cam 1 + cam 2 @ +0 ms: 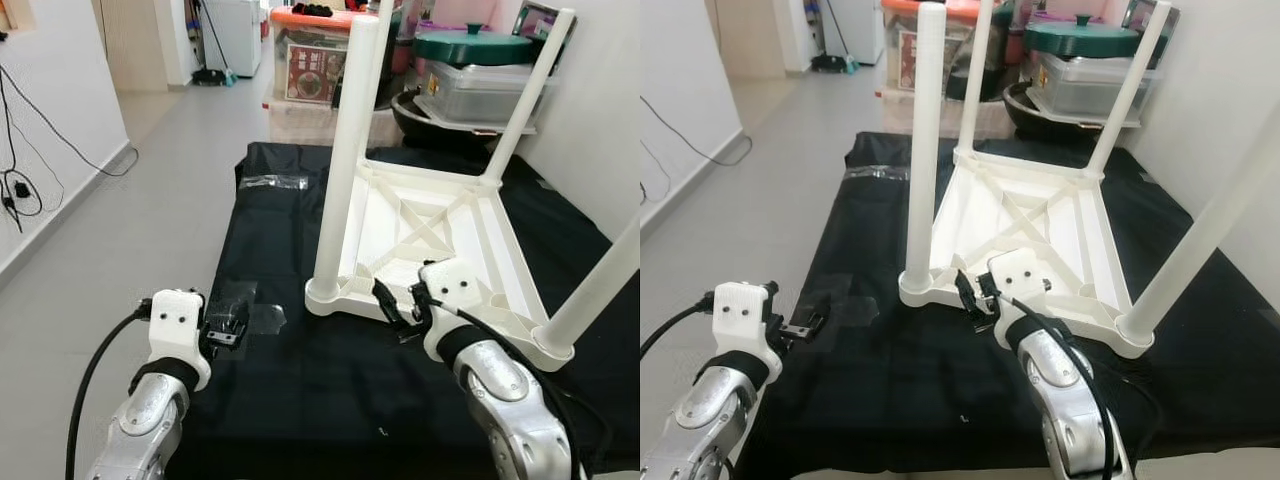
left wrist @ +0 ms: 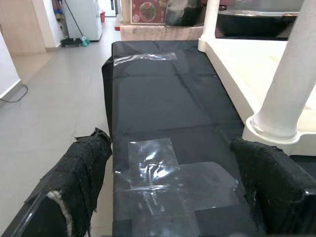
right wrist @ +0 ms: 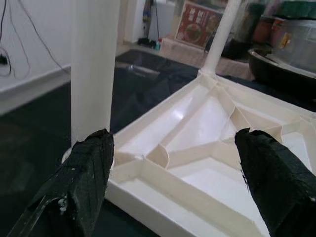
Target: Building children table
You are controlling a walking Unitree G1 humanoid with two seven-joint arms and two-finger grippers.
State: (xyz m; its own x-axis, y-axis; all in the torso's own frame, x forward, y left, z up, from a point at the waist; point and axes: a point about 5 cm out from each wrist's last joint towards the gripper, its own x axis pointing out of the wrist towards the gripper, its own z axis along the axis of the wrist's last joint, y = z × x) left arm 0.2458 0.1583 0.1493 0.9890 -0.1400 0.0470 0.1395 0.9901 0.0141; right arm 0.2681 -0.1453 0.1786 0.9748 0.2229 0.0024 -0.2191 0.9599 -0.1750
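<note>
Presently: white children's table (image 1: 430, 235), upside down on black mat (image 1: 290, 390), four legs (image 1: 343, 150) pointing straight up. Right gripper (image 3: 173, 163), fingers spread, at its near rim. Left gripper (image 2: 173, 192), fingers apart, over taped mat, beside table.

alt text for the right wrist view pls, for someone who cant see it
Two open black fingers of the right gripper frame the ribbed underside of an upside-down white plastic table on a black mat. One white leg rises just past the finger on that side, another leg stands at the far corner, with household clutter beyond.
</note>
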